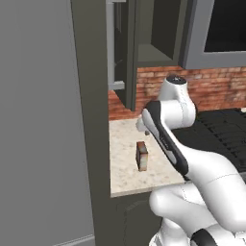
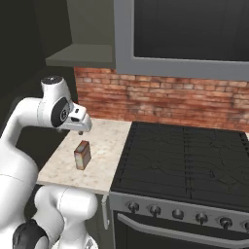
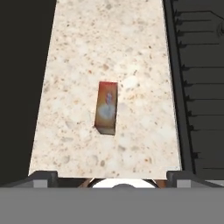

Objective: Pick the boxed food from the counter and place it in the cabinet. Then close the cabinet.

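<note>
Boxed food (image 3: 106, 107) stands upright on desk (image 1: 126, 139), mid-slab, left of black stovetop (image 2: 194, 160), untouched. Your fingers (image 3: 43, 178) spread wide, holding nothing, hovering above box, apart from it. Cabinet (image 1: 126, 48) hangs over desk's far left, door swung open. Brick wall (image 2: 160, 99) runs behind.

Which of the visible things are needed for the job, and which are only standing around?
Needed: boxed food, upright on the counter; open cabinet above it; gripper, fingers open, holding nothing.

Only around: stovetop, oven knobs, brick wall.
</note>
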Controlling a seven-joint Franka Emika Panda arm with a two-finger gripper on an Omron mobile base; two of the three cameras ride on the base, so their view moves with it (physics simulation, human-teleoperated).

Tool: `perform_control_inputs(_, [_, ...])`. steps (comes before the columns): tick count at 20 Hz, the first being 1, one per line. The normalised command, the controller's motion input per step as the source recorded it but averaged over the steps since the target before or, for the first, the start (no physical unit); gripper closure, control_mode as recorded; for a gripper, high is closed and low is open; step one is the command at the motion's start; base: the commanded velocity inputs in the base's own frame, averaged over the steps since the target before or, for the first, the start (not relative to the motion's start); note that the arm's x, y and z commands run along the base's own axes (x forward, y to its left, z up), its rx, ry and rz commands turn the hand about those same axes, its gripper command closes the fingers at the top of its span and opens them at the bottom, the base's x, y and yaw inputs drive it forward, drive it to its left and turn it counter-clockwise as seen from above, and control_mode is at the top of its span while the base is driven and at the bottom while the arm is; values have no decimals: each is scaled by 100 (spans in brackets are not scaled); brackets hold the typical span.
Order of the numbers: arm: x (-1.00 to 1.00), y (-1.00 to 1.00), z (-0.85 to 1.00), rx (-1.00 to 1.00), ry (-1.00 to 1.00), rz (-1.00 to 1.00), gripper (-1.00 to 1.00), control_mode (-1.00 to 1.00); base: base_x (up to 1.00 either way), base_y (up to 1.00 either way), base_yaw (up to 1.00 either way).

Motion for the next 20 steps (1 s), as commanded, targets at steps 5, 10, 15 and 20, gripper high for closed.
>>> perform_control_inputs(5, [-42, 13, -54, 0, -17, 0, -100, -100, 0, 0, 0])
perform_control_inputs(10, [-21, 2, -44, 0, -10, 0, -100, -100, 0, 0, 0])
perform_control_inputs(15, [0, 2, -35, 0, -10, 0, -100, -100, 0, 0, 0])
perform_control_inputs(20, [0, 9, -26, 0, -13, 0, -100, -100, 0, 0, 0])
